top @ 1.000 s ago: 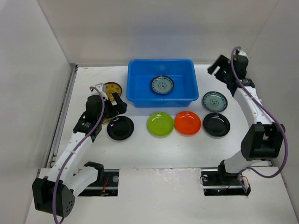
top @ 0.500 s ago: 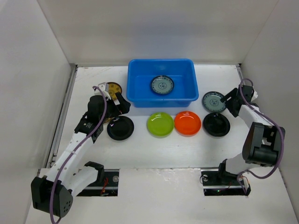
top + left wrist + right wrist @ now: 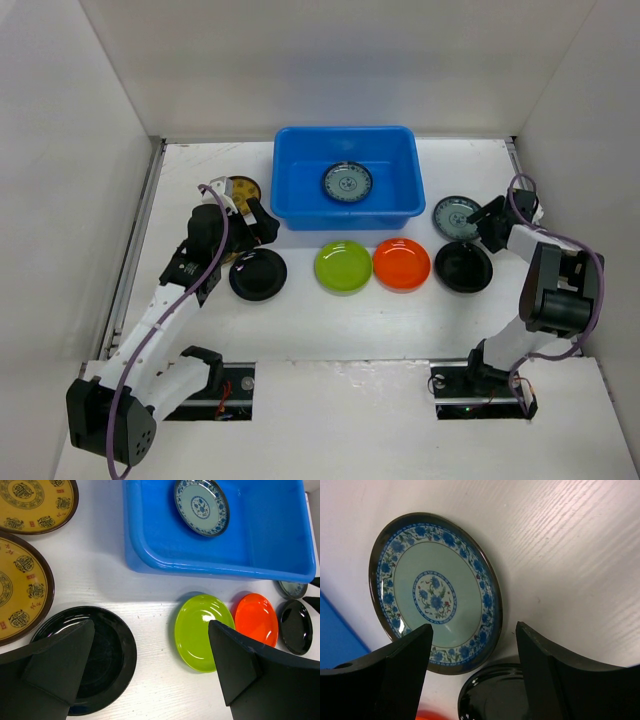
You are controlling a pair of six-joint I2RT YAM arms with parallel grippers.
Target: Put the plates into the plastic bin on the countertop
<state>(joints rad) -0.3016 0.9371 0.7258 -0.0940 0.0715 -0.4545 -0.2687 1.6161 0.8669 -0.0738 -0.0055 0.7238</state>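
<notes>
The blue plastic bin [image 3: 290, 212] stands at the back of the countertop [image 3: 330, 320] with one blue-grey patterned plate [image 3: 347, 182] inside. In front lie a black plate [image 3: 258, 275], a lime green plate [image 3: 343, 266], an orange plate [image 3: 401, 264] and a second black plate [image 3: 463, 267]. Two yellow-brown plates [image 3: 20, 590] sit left of the bin. My right gripper [image 3: 474, 626] is open, low over the near edge of another blue-grey plate [image 3: 436, 592] right of the bin. My left gripper [image 3: 151, 625] hangs wide open above the gap between the yellow-brown plates and the bin's front left corner.
White walls close in the countertop on the left, back and right. The right arm [image 3: 555, 290] folds close to the right wall. The right black plate [image 3: 495, 695] lies almost against the patterned plate under my right gripper.
The right arm swung down from beside the bin's back right corner to the patterned plate on the right, its jaws narrowing a little. The left gripper shifted slightly toward the bin.
</notes>
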